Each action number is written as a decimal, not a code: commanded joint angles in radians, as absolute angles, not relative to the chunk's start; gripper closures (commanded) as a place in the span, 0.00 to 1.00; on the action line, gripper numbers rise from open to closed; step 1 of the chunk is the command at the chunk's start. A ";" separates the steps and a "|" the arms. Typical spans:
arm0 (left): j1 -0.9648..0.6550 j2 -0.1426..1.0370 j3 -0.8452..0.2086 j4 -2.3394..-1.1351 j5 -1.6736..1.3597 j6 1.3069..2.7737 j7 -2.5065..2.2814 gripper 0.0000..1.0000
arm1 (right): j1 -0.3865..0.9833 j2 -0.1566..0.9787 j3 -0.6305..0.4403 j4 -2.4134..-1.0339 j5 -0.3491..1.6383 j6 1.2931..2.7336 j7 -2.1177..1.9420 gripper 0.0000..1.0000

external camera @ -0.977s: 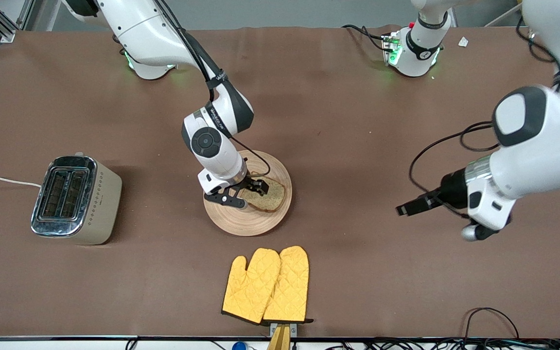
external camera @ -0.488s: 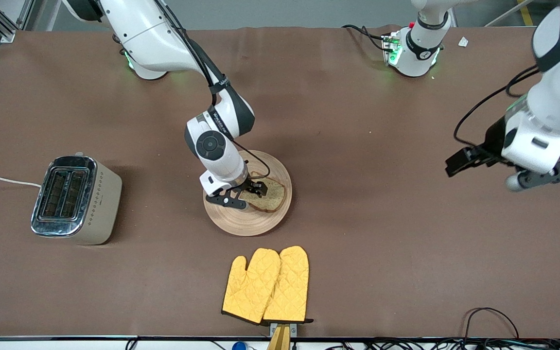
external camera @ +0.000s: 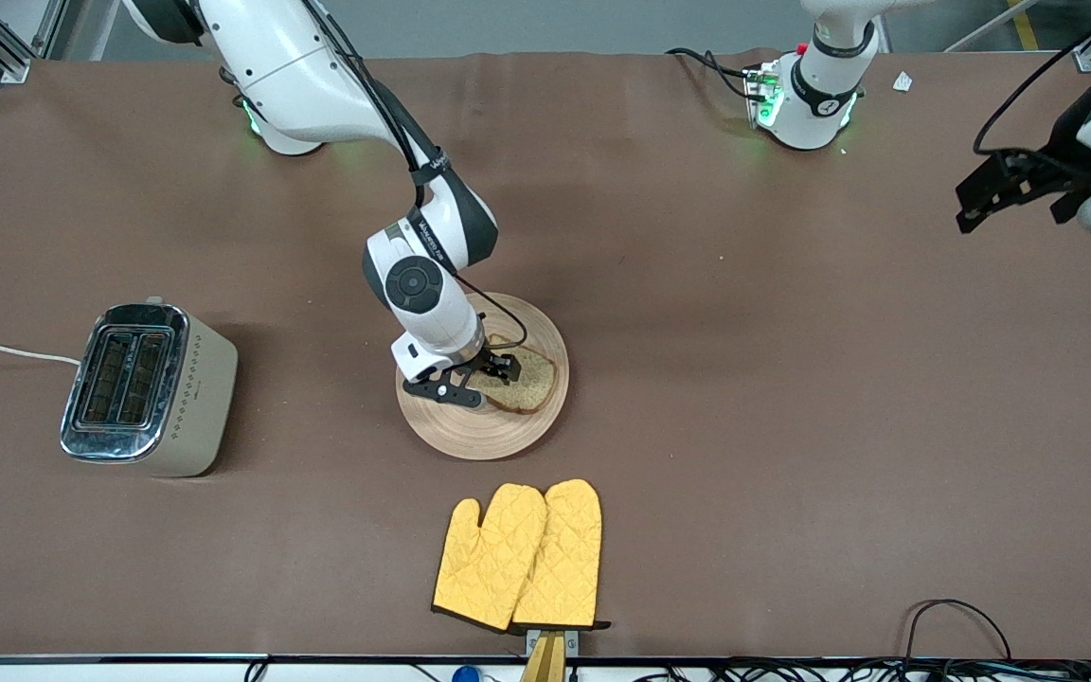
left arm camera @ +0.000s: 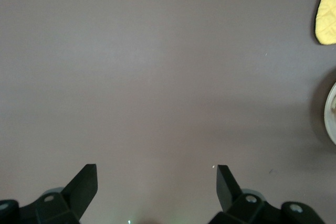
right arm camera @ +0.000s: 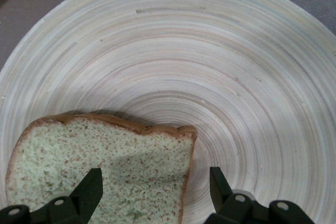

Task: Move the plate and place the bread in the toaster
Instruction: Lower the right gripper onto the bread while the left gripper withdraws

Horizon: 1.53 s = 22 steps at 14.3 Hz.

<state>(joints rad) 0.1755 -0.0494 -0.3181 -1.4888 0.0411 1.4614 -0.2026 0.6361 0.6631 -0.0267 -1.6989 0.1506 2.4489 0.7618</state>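
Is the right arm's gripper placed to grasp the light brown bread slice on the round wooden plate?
Probably yes. The right gripper hangs open just over the bread slice on the wooden plate, one fingertip over it; nothing lies between them.

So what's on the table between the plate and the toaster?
Nothing: in the front view only bare brown table cover runs from the toaster to the plate. The yellow oven mitts lie nearer the camera, off that line.

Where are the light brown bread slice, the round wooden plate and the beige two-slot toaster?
Light brown bread slice [right arm camera: 100, 174]: right wrist view, crumb face.
Round wooden plate [external camera: 479, 438]: front view, bare grooved rim.
Beige two-slot toaster [external camera: 132, 379]: front view, chrome top.
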 commanded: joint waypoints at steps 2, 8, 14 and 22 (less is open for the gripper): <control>0.163 -0.167 -0.302 -1.612 0.020 1.470 -0.187 0.00 | 0.638 0.657 -0.025 -1.712 0.132 2.448 0.810 0.10; 0.083 -0.173 -0.225 -1.612 -0.003 1.462 -0.186 0.00 | 0.644 0.653 -0.026 -1.747 0.124 2.491 0.816 0.25; 0.100 -0.121 -0.224 -1.585 -0.046 1.473 -0.183 0.00 | 0.650 0.649 -0.028 -1.775 0.123 2.526 0.821 0.35; 0.097 -0.098 -0.225 -1.582 -0.048 1.505 -0.183 0.00 | 0.650 0.649 -0.028 -1.773 0.120 2.526 0.821 0.77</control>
